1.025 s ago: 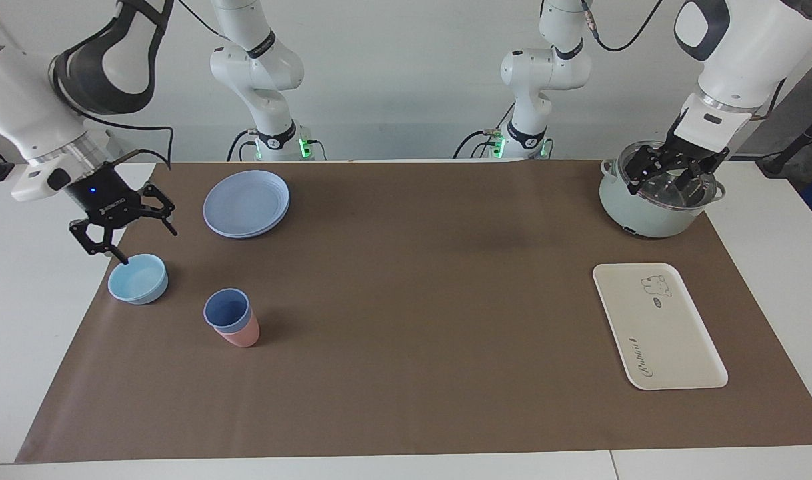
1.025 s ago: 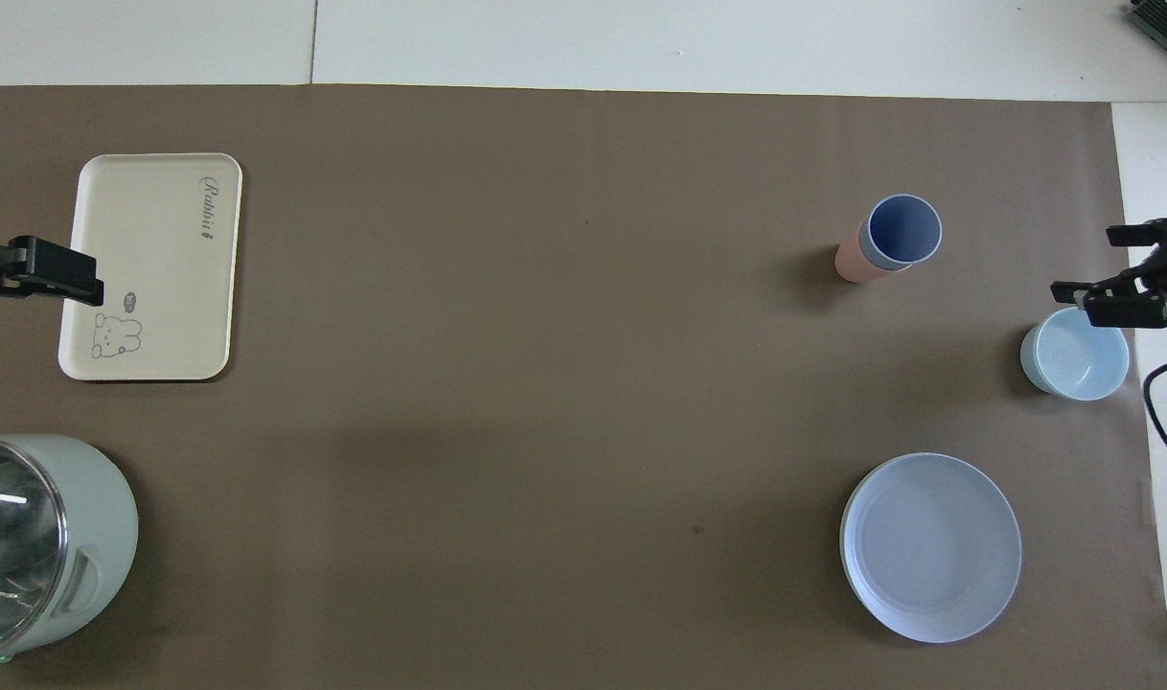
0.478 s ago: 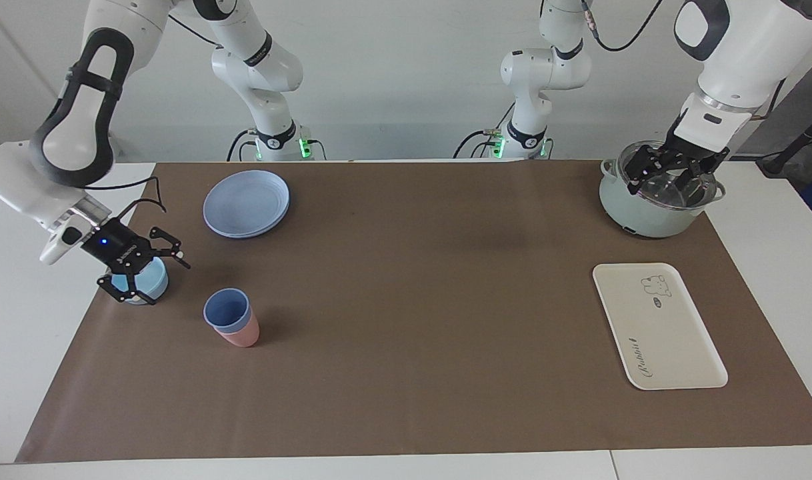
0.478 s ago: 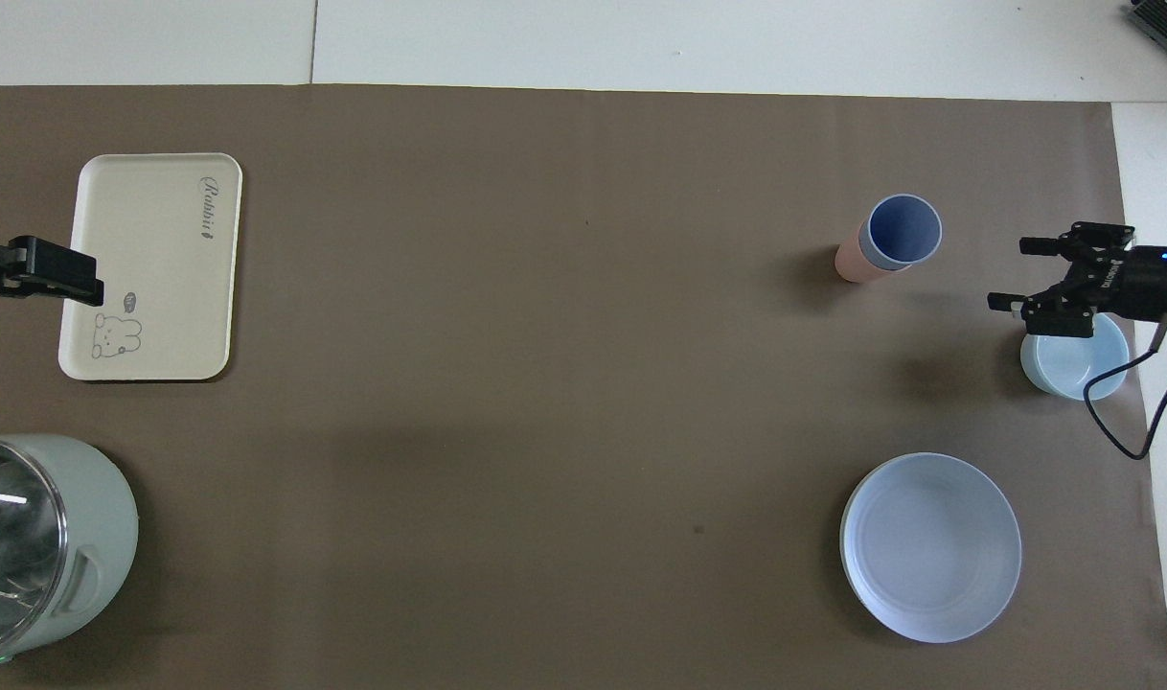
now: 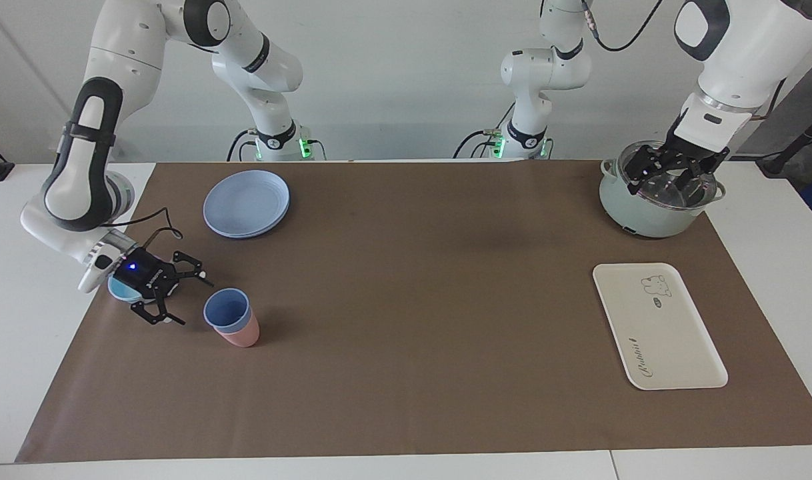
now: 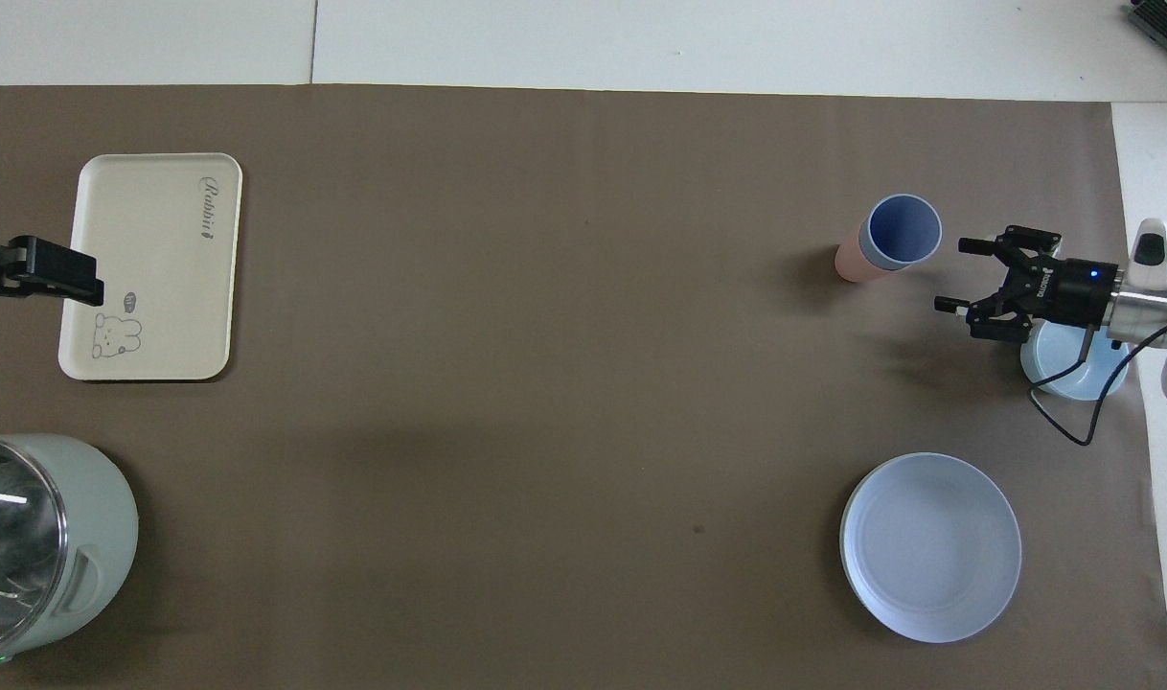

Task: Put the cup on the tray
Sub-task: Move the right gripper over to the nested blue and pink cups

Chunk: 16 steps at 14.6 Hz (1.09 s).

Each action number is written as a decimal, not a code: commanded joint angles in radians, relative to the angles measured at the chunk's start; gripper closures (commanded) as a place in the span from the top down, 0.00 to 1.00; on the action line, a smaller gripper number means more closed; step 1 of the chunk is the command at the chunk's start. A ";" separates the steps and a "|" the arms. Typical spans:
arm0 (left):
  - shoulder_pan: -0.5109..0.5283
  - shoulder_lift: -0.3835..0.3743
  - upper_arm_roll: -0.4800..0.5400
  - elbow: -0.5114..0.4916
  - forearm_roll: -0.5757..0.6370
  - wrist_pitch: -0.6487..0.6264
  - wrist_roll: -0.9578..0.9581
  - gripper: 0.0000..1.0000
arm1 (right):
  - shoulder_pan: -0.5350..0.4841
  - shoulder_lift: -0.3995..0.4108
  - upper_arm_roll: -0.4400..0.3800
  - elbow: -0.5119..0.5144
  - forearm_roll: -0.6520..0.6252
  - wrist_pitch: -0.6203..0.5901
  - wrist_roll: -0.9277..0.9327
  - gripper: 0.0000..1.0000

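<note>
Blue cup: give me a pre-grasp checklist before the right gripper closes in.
1. Right gripper open: ok.
2. Gripper low, beside the cup, not yet around it: ok.
3. Cup upright: ok, but nested in the pink cup, which may lift with it.
4. Bowl under the wrist, clearance: cannot tell.
5. Tray bare: ok.
6. Left gripper waits high over the tray's edge, off the route: ok.
</note>
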 commanded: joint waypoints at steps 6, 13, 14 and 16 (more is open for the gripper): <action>0.003 -0.034 -0.004 -0.039 0.015 0.010 -0.013 1.00 | 0.006 0.024 0.027 0.004 0.115 -0.028 -0.072 1.00; 0.001 -0.034 -0.004 -0.039 0.015 0.010 -0.014 1.00 | 0.035 0.042 0.027 0.000 0.195 -0.009 -0.128 1.00; 0.001 -0.034 -0.004 -0.039 0.015 0.010 -0.013 1.00 | 0.044 0.044 0.027 0.000 0.195 0.001 -0.130 1.00; 0.001 -0.034 -0.005 -0.039 0.015 0.010 -0.013 1.00 | 0.051 0.044 0.027 -0.002 0.198 0.013 -0.132 1.00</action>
